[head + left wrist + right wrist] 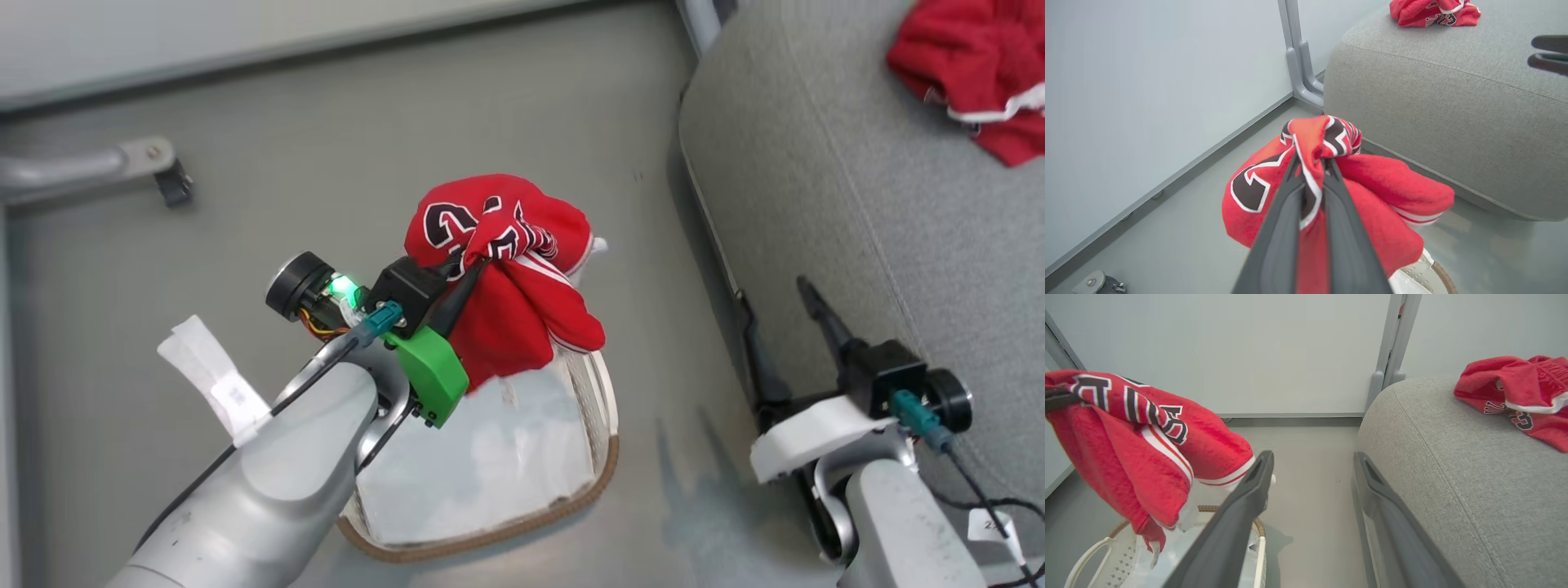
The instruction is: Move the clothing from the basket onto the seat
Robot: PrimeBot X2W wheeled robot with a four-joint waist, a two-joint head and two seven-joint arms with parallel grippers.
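The first garment [971,77] lies on the seat [849,212], delivered. The second garment [522,327] hangs above the basket [612,457], pinched tight in the left gripper [472,269] and not yet carried across. The right gripper [774,294] stands spread and empty by the seat's edge. A white sheet [490,457] shows in the basket, with no further red visible there.

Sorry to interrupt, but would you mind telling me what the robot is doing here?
The left gripper is shut on a red jersey, holding it up over the laundry basket. Another red garment already lies on the grey sofa cushion. The right gripper is open and empty, beside that cushion.
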